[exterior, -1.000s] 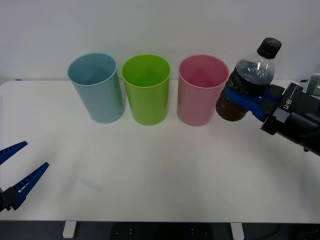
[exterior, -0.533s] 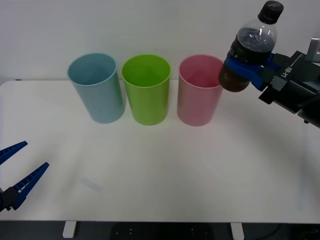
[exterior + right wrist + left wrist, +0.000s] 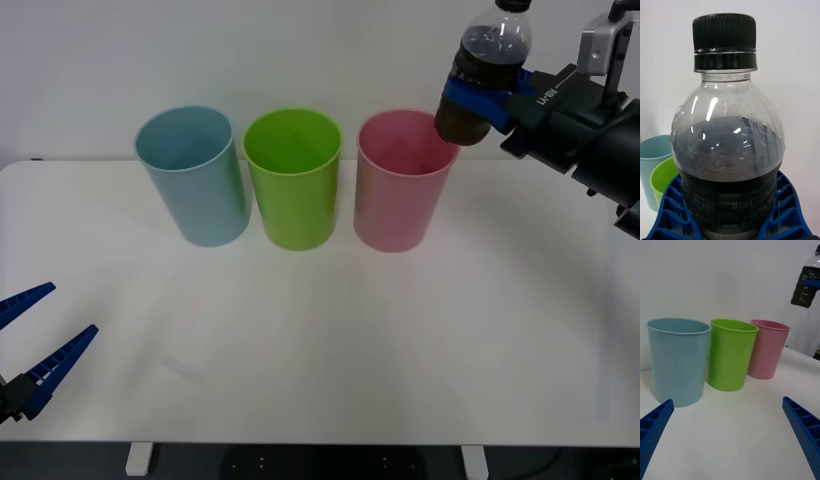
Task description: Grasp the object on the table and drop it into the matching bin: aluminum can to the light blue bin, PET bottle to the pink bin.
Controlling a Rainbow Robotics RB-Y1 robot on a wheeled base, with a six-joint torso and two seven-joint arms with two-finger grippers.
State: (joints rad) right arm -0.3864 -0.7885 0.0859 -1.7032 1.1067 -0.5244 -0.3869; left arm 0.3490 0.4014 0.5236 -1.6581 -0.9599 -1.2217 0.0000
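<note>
My right gripper (image 3: 482, 102) is shut on the PET bottle (image 3: 485, 75), a small clear bottle of dark liquid with a black cap, held upright in the air just right of and above the pink bin's (image 3: 401, 180) rim. In the right wrist view the bottle (image 3: 728, 150) stands between the blue fingers (image 3: 672, 210). From the left wrist view, the bottle (image 3: 807, 285) hangs above and right of the pink bin (image 3: 767, 348). The light blue bin (image 3: 195, 175) stands leftmost on the white table (image 3: 320, 340). My left gripper (image 3: 35, 340) is open well above the table's front left.
A lime green bin (image 3: 293, 178) stands between the light blue and pink bins, the three close together in a row at the back. A plain white wall rises behind them. The table's front and right parts are bare.
My right gripper has lifted the bottle higher and carried it slightly left, from beside the pink bin's wall to above its rim level. The left arm stayed still.
</note>
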